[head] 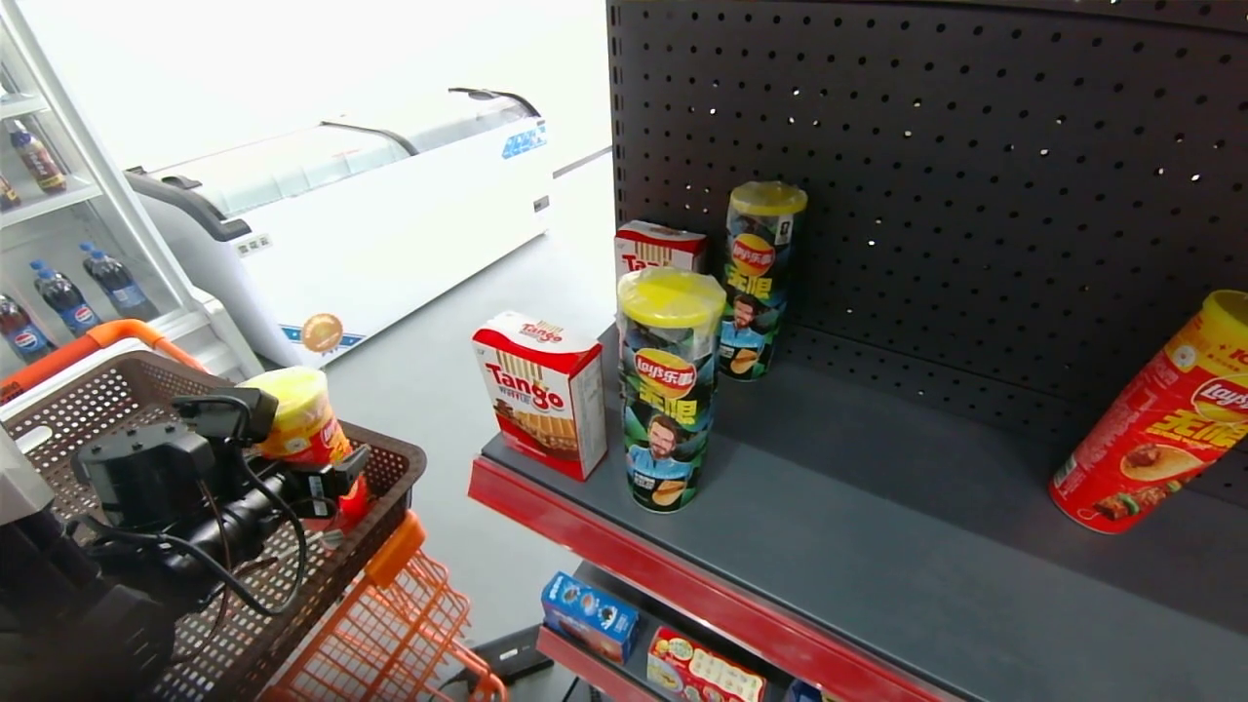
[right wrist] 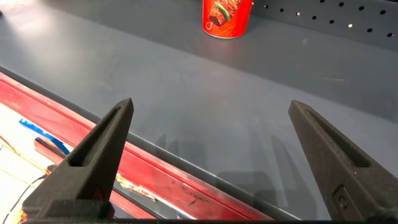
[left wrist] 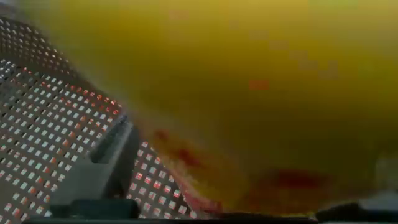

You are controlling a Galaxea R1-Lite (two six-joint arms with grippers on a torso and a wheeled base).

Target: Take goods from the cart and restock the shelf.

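A red chip can with a yellow lid stands in the brown basket on the orange cart. My left gripper is closing on its lower part. In the left wrist view the chip can looms close, with one finger beside it over the basket mesh. My right gripper hangs open over the front of the dark shelf board, holding nothing. Another red can stands farther back on the board; in the head view this red can only looks tilted.
On the shelf board, at its left end, stand two green chip cans and two wafer boxes. The board has a red front lip. Boxed goods lie on the shelf below. A white freezer stands behind the cart.
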